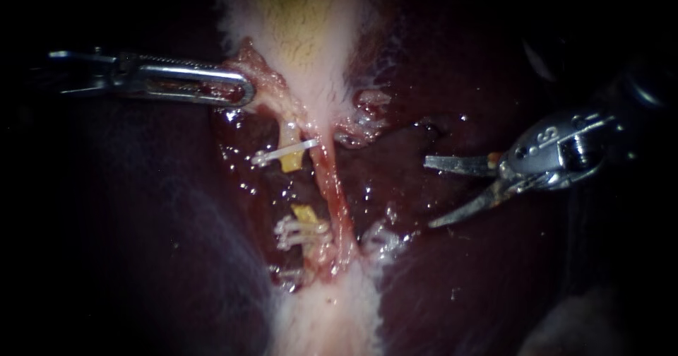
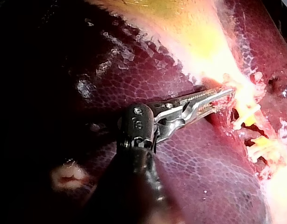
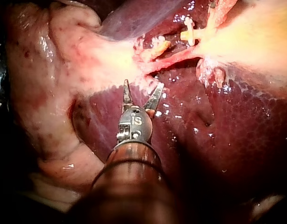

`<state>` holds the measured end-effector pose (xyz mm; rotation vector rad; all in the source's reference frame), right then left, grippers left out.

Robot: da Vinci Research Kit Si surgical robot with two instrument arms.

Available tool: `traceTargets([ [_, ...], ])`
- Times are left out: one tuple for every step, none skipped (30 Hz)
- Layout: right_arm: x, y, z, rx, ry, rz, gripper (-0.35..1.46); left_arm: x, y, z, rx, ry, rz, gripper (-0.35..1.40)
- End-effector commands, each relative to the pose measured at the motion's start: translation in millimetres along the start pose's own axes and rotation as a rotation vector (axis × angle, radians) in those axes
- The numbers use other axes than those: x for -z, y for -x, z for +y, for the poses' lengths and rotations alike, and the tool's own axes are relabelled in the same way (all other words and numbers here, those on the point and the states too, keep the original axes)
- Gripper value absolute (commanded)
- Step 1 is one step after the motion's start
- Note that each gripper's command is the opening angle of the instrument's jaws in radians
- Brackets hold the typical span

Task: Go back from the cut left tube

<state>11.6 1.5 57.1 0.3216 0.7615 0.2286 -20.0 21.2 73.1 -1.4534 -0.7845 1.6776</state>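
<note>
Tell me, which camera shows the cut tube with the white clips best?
The endoscope view: the cut left tube shows both yellow stumps, the gap between, and its clips. The left wrist view shows them small, just ahead of the left instrument; the right wrist view, far ahead of the right instrument.

the liver (image 2: 190, 177) is dark red-purple with a tiny net pattern, and the gallbladder (image 1: 304, 31) is pale pink-white with a yellow middle. the cut left tube (image 1: 291, 162) has yellow ends, its clips (image 1: 265, 158) are white, and the right tube (image 1: 330, 176) is pink-red. the left instrument (image 1: 246, 92) and right instrument (image 1: 429, 193) are shiny silver.
</note>
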Motion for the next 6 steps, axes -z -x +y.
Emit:
traceTargets([
  [0.0,0.0,0.0,0.0,0.0,0.0,1.45,0.0,0.0,0.0,0.0,0.0,0.0,-0.35],
  [0.0,0.0,0.0,0.0,0.0,0.0,1.45,0.0,0.0,0.0,0.0,0.0,0.0,-0.35],
  [0.0,0.0,0.0,0.0,0.0,0.0,1.45,0.0,0.0,0.0,0.0,0.003,-0.001,-0.35],
  [0.0,0.0,0.0,0.0,0.0,0.0,1.45,0.0,0.0,0.0,0.0,0.002,-0.001,-0.35],
  [0.0,0.0,0.0,0.0,0.0,0.0,1.45,0.0,0.0,0.0,0.0,0.002,-0.001,-0.35],
  [0.0,0.0,0.0,0.0,0.0,0.0,1.45,0.0,0.0,0.0,-0.001,0.002,-0.001,-0.35],
])
